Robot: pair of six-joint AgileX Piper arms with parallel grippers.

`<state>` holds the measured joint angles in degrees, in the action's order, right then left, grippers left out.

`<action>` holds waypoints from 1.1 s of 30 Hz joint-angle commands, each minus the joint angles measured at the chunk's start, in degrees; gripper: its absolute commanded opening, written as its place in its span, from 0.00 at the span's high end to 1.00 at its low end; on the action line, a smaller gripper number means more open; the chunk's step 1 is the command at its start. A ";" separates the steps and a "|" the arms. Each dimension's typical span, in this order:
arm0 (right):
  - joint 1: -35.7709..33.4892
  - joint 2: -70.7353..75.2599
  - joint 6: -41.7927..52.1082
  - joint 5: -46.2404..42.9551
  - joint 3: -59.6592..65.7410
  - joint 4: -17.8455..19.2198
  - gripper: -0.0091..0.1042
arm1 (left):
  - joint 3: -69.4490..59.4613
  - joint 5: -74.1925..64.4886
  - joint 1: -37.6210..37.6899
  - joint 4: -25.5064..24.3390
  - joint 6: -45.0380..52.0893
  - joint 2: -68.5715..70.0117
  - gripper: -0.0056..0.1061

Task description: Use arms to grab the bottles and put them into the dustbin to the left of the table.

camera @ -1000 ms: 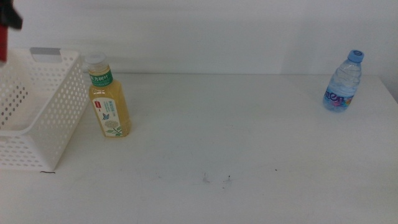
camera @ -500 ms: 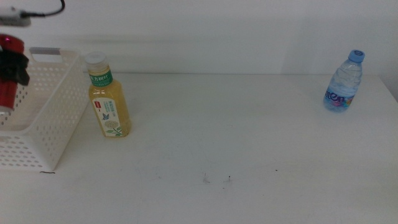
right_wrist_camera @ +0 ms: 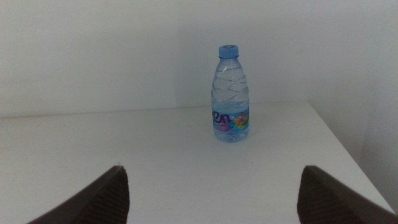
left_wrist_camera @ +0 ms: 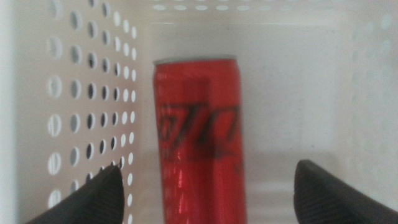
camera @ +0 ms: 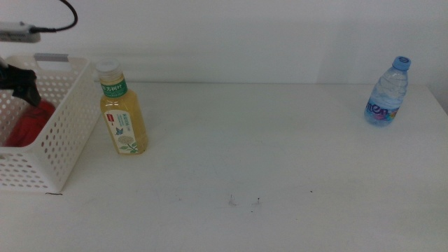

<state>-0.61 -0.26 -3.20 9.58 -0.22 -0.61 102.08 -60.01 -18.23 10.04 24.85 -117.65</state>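
Observation:
The slim red can lies inside the white dustbin at the table's left edge. My left gripper hangs just above it, over the dustbin, with jaws open. In the left wrist view the can rests on the dustbin floor between the spread jaws of my left gripper and touches neither jaw. The yellow tea bottle stands upright right beside the dustbin's right wall. The small water bottle stands at the far right; it also shows in the right wrist view. My right gripper is open, well short of it, out of the middle view.
The white table has a few dark specks near the front. A wall runs behind the table. The perforated dustbin wall stands close beside the can.
My left gripper came down with the red can from above the dustbin's rim. The can now lies in the dustbin, let go, and the jaws stand open.

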 commanded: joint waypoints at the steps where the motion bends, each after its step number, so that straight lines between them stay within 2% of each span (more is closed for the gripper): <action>1: 0.20 0.26 0.17 -0.49 0.22 0.61 0.20 | 1.11 -1.55 0.14 0.56 -1.50 2.24 0.11; 5: 0.20 0.26 0.17 -0.49 0.22 0.61 0.20 | 1.09 -4.54 1.37 -0.71 -5.35 6.26 0.11; 10: 0.20 0.26 0.17 -0.49 0.22 0.61 0.20 | -3.99 -4.29 4.92 1.31 -8.54 13.89 0.11; 18: 0.20 0.26 0.17 -0.49 0.22 0.61 0.20 | -29.25 20.45 14.26 1.11 -18.79 35.61 0.11; 29: 0.20 0.26 0.17 -0.49 0.22 0.61 0.20 | -59.28 47.21 27.52 0.09 -18.83 57.98 0.11; 33: 0.20 0.26 0.17 -0.49 0.22 0.61 0.20 | -68.55 57.06 31.49 -5.01 -18.94 62.76 0.11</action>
<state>-0.61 -0.26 -3.20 9.58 -0.22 -0.61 36.77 -7.67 12.00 7.04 6.46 -56.46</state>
